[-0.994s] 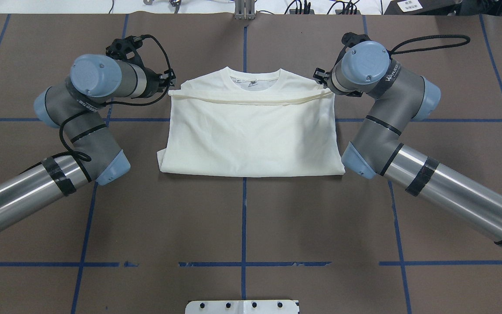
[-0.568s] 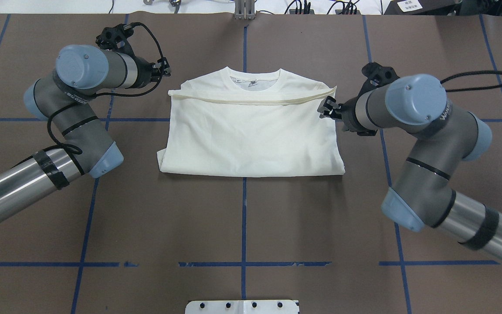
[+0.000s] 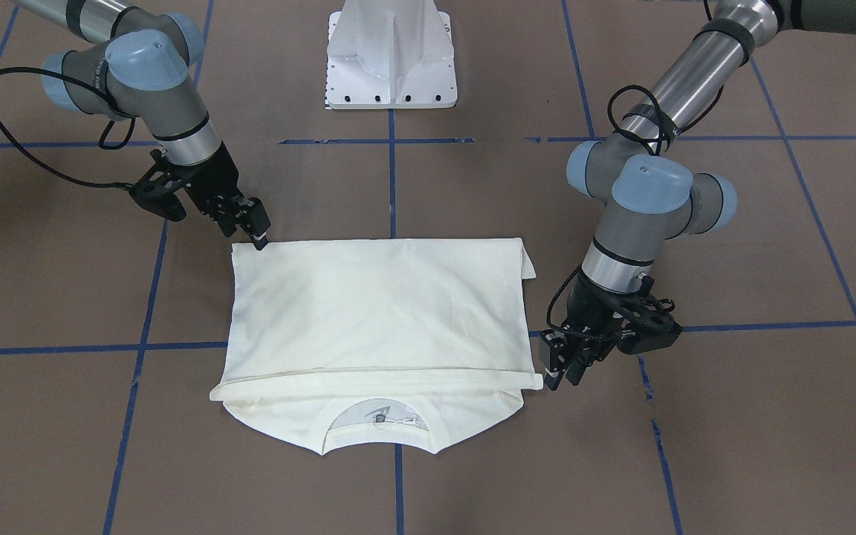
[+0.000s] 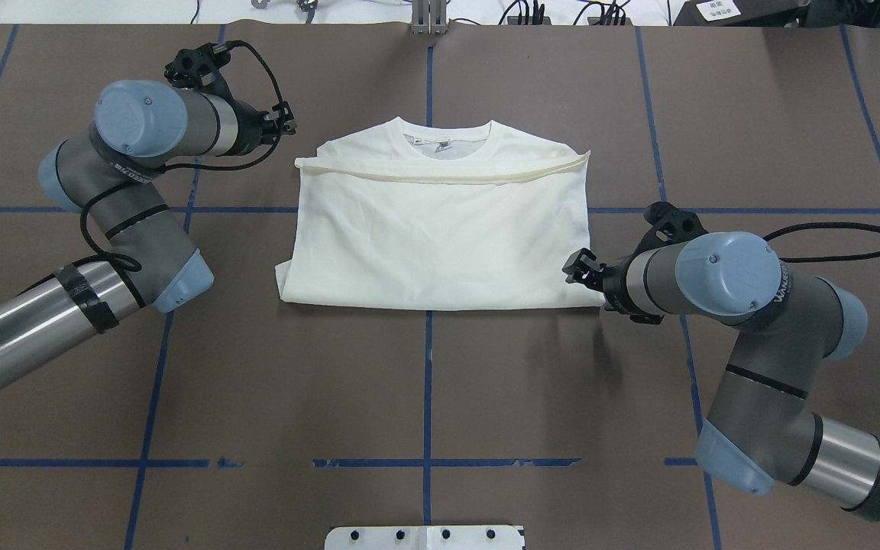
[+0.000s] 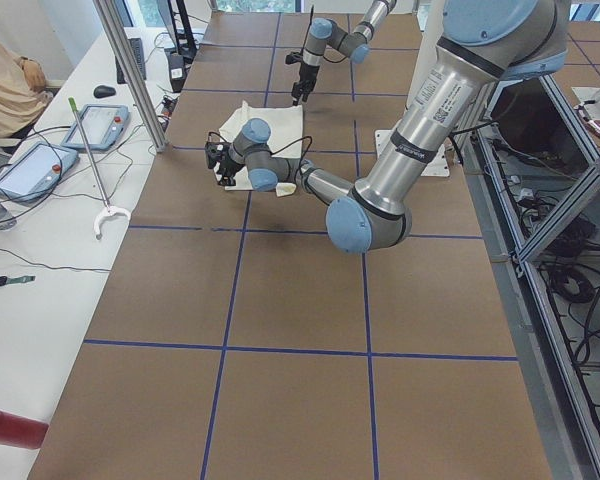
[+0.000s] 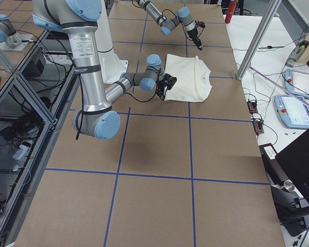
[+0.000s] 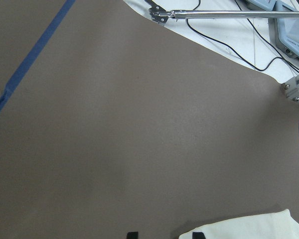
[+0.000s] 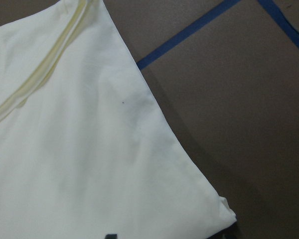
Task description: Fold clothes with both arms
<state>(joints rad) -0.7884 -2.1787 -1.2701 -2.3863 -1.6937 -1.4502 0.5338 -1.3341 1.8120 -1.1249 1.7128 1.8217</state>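
We see the cream shirt [image 4: 440, 244] lying flat on the table [image 4: 440, 382] ahead of the white base block [image 4: 425, 537], folded once, with its hem near the collar. The right gripper [image 4: 574, 267] is at the shirt corner nearest the block and the left gripper [image 4: 289, 122] is just off a far corner. Both are spread and empty, and we judge that more folding remains.

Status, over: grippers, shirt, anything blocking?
Left gripper open, beside shirt, collar-end corner. Right gripper open at fold-end corner. Folded once, lying flat. Nothing blocking.
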